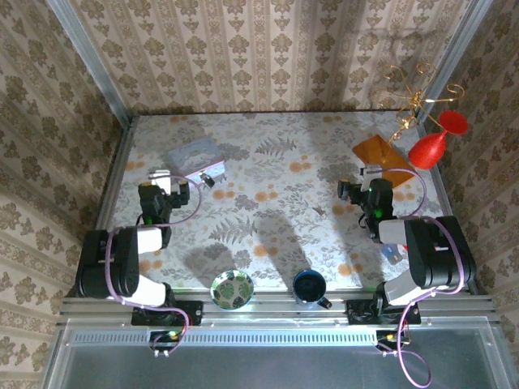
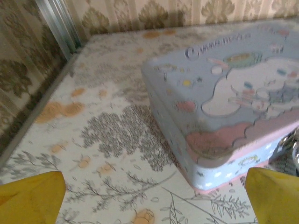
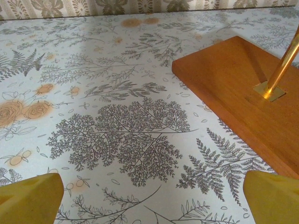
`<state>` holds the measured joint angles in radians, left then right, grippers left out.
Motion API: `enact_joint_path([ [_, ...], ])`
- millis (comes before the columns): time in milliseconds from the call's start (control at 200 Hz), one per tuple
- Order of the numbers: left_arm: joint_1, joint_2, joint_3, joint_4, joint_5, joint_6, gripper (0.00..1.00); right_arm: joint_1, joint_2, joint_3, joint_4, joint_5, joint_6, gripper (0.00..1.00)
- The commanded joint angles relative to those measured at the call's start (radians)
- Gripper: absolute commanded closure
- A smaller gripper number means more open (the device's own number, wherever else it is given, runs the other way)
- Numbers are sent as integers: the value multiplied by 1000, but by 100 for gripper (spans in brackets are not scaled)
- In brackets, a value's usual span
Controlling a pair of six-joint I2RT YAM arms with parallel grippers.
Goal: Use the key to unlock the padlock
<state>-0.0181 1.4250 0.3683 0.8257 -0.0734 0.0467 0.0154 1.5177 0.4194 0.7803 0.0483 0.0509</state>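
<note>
Yellow fingers (image 2: 30,198) wide apart on left gripper (image 2: 152,198) and right gripper (image 3: 152,198), rounded lavender tin (image 2: 224,107), smooth wooden base (image 3: 233,79)

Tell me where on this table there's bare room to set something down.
The widest bare patch is mid-table, between the tin on the left and the wooden base on the right, running from the back wall down to the bowl and cup. It is crowded at the far right around the base and red goblet, and beside the tin.

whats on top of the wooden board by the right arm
A gold rod stands on the wooden board, fixed by a small square plate. The table under the board is covered.
</note>
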Motion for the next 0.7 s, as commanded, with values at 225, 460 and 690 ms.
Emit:
enact_joint_path([
  [225,9,-138,248,-430,-101,-248,0,4,-119,65,-206,80,-12,0],
  [460,6,88,572,-690,-112,-436,0,51,-259,128,-440,160,-37,0],
  [690,-2,292,824,-953,-147,-511,0,94,-337,195,-613,214,-12,0],
])
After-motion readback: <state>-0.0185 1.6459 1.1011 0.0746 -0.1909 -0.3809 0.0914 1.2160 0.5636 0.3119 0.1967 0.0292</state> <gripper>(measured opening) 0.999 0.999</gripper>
